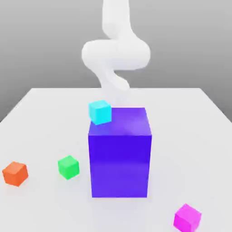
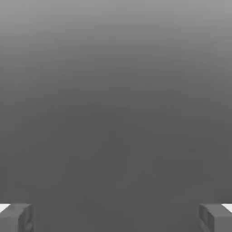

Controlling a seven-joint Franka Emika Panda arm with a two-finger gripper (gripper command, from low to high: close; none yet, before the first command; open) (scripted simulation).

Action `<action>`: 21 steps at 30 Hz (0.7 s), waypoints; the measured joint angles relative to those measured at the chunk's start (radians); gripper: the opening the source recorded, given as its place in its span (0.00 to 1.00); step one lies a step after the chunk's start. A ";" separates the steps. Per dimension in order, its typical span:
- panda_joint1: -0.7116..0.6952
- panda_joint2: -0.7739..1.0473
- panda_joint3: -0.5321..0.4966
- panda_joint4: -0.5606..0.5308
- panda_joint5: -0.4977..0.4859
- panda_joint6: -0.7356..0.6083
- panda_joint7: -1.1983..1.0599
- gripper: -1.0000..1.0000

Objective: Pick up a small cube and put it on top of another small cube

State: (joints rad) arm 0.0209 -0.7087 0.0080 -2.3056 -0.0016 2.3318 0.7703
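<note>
While nearest the camera, at the counter [image 1: 41,113] front on the exterior view's right, the pink cube [image 1: 187,217] looks light, rigid, glossy-slick: pinch opposite flat sides. Farther back: big block [image 1: 120,154], cyan cube [image 1: 100,112]. Jaws wide open, empty.

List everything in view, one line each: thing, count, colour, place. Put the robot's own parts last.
table: one, white, beneath everything.
big block: one, blue-purple, centre of the table.
cyan cube: one, cyan, at the big block's upper corner on the exterior view's left.
green cube: one, green, on the table on the exterior view's left of the big block.
orange cube: one, orange, further left.
small cube: one, magenta, near right.
arm: one, white, behind the big block.
gripper: one, grey fingers, open, holding nothing.
</note>
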 joint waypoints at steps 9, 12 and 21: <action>0.075 0.332 0.033 -0.020 -0.007 0.114 -0.108 0.50; 0.097 0.441 0.046 -0.026 -0.011 0.150 -0.142 0.50; 0.170 0.768 0.090 -0.045 -0.040 0.263 -0.232 0.50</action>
State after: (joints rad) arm 0.1905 0.0591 0.0984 -2.3511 -0.0420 2.5946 0.5384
